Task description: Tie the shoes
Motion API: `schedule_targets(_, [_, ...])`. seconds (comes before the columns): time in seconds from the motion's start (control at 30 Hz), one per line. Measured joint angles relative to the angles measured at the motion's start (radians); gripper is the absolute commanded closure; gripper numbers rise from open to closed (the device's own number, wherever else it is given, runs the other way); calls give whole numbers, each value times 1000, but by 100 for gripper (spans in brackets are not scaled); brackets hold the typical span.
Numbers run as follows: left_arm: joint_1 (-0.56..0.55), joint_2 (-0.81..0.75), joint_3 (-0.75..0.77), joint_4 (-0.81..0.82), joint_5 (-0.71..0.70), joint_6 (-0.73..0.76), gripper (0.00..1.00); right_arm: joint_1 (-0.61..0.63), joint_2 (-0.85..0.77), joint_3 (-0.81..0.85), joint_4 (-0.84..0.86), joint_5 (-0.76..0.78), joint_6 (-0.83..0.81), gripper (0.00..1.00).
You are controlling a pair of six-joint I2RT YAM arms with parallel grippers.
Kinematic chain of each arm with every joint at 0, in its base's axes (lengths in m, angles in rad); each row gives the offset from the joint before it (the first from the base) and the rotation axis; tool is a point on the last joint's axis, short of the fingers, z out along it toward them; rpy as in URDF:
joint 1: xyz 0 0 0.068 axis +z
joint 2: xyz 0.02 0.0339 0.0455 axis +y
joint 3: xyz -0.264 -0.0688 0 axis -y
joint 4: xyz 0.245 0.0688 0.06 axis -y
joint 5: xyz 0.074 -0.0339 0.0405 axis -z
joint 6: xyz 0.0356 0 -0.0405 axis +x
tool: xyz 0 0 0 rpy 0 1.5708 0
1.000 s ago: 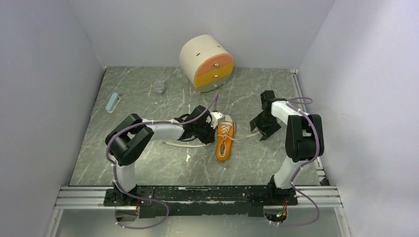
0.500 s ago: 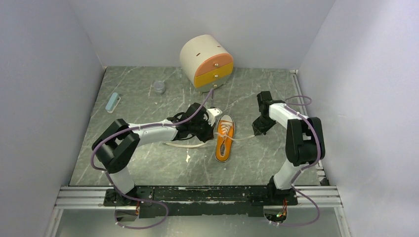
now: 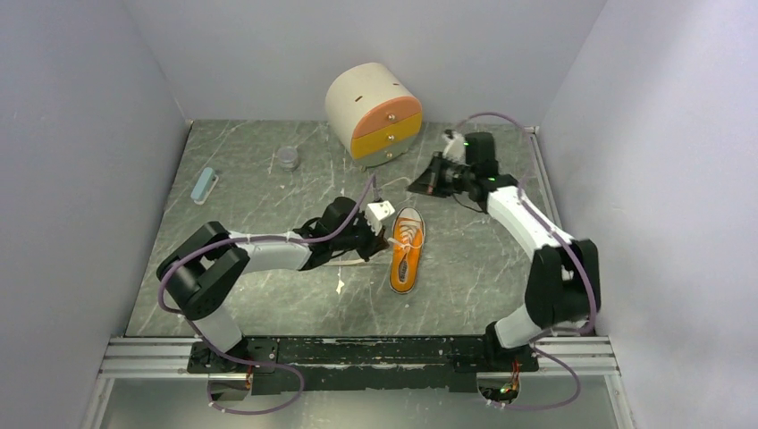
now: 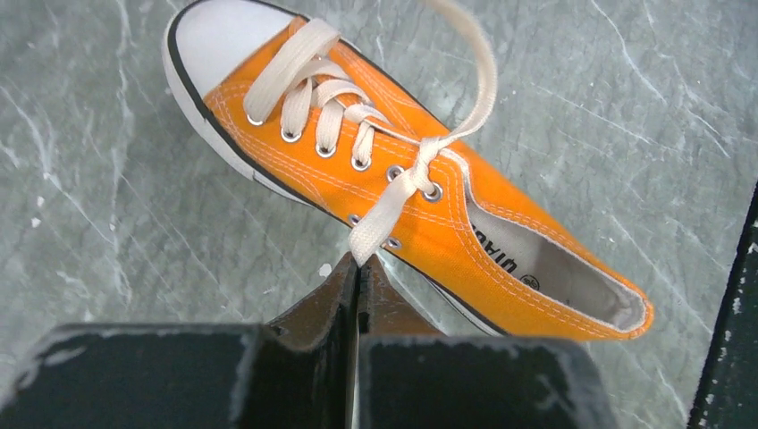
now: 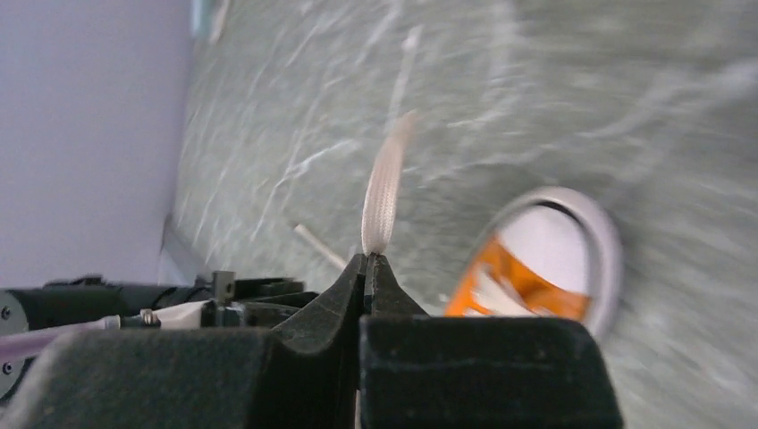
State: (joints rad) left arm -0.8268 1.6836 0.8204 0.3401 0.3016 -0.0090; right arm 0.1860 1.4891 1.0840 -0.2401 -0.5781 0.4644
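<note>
1. Left claw (image 4: 359, 268) first: it's pinched all the way shut, and we can see the white lace (image 4: 386, 207) clamped right at the fingertips. From the tips the lace runs straight ahead to the top eyelets.
2. Just ahead of that claw is the sneaker (image 4: 447, 228), orange canvas with a white toe cap, flat on its sole on the grey marbled table (image 4: 626, 107). In the wrist view the toe is off to the claw's left and the heel opening to its right. From overhead, the claw sits right beside the sneaker's side.
3. Right claw (image 5: 369, 259) is shut tight too, fingers pressed together with the second lace (image 5: 383, 188) sticking out past the tips. That wrist view is pretty blurry, so we can't tell how much of the lace is inside the grip.
4. From the right claw, the sneaker is below and off to the right of the tips, toe cap facing it. Overhead, this claw is out past the toe end and not touching the shoe.
5. In the left wrist view, the second lace leaves the top eyelet and heads away from the left claw, out of the top of the frame.
6. Other stuff: a round cream drawer unit (image 3: 374, 112) with orange and yellow fronts is just beside the right claw at the back. A small grey tub (image 3: 287, 157) and a pale blue thing (image 3: 205, 185) sit well away from the left claw, out past its arm.
</note>
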Motion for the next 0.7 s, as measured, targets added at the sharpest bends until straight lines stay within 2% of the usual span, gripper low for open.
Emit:
schedule_targets(0.2, [-2, -26, -108, 206, 13, 137, 95, 182, 200, 84, 94, -201, -5, 100])
schedule_targets(0.43, [-2, -21, -159, 383, 64, 323, 95, 271, 375, 206, 66, -319, -31, 100])
schedule_targets(0.7, [-2, 49, -101, 459, 101, 444, 95, 353, 534, 378, -162, -360, -154, 98])
